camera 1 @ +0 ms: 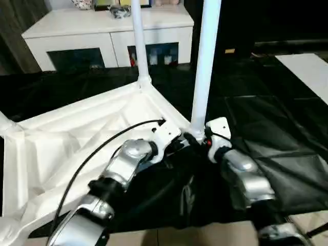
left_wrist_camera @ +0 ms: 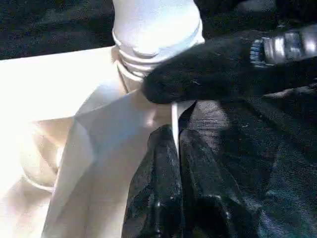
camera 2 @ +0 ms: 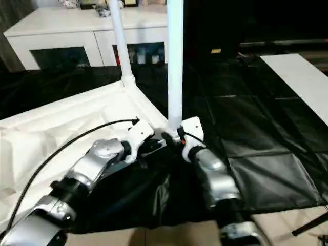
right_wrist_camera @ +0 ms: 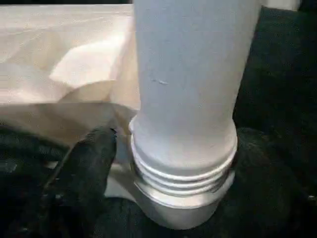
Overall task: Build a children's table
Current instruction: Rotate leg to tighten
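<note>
Left pincer (left_wrist_camera: 176, 163) clamps tabletop (camera 1: 77, 138) rim; right pincer (camera 1: 197, 139) grips leg (camera 1: 204, 66); black sheet (camera 1: 266, 133), cabinet (camera 1: 102, 36).

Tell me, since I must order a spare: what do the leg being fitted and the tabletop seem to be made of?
Both look like white moulded plastic. The leg is a smooth, slightly glossy tube with moulded thread ridges at its base. The tabletop has a matte underside with moulded ribs and a round corner socket.

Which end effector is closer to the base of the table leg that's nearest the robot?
Right. The right end effector is at the threaded base of the near leg; the left end effector is pinched on the tabletop rim just beside that corner socket.
</note>
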`<state>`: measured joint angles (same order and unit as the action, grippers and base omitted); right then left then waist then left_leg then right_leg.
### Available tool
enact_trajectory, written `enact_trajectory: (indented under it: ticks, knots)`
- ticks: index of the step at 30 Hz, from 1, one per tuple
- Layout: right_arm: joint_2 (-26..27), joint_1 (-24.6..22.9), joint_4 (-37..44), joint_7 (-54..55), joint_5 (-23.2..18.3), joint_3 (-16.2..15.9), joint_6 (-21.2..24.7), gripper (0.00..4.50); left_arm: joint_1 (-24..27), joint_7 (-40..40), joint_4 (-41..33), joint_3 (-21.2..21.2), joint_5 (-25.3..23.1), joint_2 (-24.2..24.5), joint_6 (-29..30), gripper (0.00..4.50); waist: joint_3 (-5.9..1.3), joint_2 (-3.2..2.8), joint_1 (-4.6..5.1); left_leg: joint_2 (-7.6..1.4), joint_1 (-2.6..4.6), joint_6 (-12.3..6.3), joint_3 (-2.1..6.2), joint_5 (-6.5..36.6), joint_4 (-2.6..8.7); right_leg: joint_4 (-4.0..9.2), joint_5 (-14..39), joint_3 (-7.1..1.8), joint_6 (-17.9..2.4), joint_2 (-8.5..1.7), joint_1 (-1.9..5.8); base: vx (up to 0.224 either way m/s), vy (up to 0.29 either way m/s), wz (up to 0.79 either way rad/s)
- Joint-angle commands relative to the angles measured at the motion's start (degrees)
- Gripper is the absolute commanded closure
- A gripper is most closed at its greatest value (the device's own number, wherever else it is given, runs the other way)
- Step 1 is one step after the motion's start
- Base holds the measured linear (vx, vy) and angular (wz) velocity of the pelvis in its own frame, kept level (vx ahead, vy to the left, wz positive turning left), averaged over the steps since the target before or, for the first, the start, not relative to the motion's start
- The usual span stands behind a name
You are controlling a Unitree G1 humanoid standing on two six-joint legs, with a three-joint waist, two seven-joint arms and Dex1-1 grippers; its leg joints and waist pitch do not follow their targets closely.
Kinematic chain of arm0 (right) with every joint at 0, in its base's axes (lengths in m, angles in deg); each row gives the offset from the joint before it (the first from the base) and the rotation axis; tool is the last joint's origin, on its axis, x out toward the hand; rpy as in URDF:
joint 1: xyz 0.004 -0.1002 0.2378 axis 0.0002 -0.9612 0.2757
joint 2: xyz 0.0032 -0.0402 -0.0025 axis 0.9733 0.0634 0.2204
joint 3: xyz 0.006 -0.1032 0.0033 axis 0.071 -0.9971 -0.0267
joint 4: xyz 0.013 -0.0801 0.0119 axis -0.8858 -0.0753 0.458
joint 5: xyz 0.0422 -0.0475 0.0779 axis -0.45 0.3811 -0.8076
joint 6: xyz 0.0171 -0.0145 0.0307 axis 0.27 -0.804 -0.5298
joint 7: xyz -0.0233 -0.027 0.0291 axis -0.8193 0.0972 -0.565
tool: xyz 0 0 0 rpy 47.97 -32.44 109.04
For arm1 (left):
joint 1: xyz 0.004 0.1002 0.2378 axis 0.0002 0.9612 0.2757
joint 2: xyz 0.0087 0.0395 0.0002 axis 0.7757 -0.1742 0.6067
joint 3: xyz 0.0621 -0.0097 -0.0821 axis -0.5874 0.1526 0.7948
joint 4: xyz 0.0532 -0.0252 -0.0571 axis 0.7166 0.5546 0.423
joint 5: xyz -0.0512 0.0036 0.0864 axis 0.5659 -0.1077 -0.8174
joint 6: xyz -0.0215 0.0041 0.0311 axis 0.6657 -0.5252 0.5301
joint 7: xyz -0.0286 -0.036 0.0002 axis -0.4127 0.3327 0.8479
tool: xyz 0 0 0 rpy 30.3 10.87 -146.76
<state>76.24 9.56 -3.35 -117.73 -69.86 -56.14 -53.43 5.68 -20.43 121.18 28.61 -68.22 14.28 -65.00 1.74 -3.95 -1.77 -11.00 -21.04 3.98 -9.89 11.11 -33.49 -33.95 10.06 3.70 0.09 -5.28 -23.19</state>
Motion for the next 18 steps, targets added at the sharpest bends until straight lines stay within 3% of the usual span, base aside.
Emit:
enact_trajectory:
  ticks: [1,2,6,8,11,14,18]
  knots:
    - [-2.67,-0.92,3.59,-8.03,-1.1,-2.43,-0.39,0.64,3.1,-7.01,-2.25,-0.29,2.75,1.88,-2.67,4.5,-3.15,1.42,-0.83,-1.37,-0.4,-6.5,0.12,9.01,3.36,3.88,9.06,-1.93,-12.85,-2.73,3.41,0.0,0.0,0.0]
    - [-6.7,-2.23,6.08,-15.56,-1.7,-4.02,-1.86,0.64,4.91,-12.27,-5.56,-1.3,4.5,3.72,-2.16,4.5,-3.13,1.35,-0.81,-1.44,-0.41,-6.7,0.11,9.01,3.37,3.78,8.81,-1.97,-13.21,-2.75,3.28,0.0,0.0,0.0]
    - [-11.22,-3.54,8.42,-24.03,-2.56,-4.92,-3.07,0.64,7.24,-19.38,-10.21,-2.86,6.98,7.43,-0.33,4.5,-2.82,1.13,-1.36,-1.84,-0.06,-6.58,0.04,11.45,3.7,3.8,11.2,-1.96,-13.79,-2.61,2.94,0.0,0.0,0.0]
    - [-11.82,-3.48,8.58,-25.63,-3.16,-5.01,-2.91,0.64,7.63,-20.78,-11.08,-2.85,7.4,8.18,0.07,4.5,-2.71,1.07,-1.64,-2.03,0.35,-5.41,0.03,13.08,3.87,4.03,13.81,-2.1,-13.3,-2.62,2.65,0.0,0.0,0.0]
    - [-12.09,-3.33,8.65,-26.63,-3.84,-5.08,-2.54,0.64,7.87,-21.6,-11.57,-2.58,7.66,8.61,0.26,4.5,-2.69,1.23,-1.79,-2.02,0.43,-4.56,0.0,13.23,4.0,3.86,12.94,-2.15,-13.47,-2.57,2.6,0.0,0.0,0.0]
    - [-12.71,-3.42,9.04,-28.36,-4.74,-5.55,-2.04,0.64,8.44,-22.51,-12.68,-2.31,7.93,9.31,0.61,4.5,-2.7,1.48,-1.76,-1.94,0.21,-4.55,0.04,12.84,3.99,3.76,12.65,-2.17,-13.19,-2.67,2.82,0.0,0.0,0.0]
    - [-12.82,-3.62,8.57,-30.24,-4.54,-6.36,-2.16,1.0,8.68,-22.76,-13.22,-2.1,8.01,9.95,1.06,4.5,-2.8,1.57,-1.85,-1.79,-0.01,-5.25,-0.02,10.88,3.71,3.57,11.18,-2.14,-13.22,-2.74,2.93,0.0,0.0,0.0]
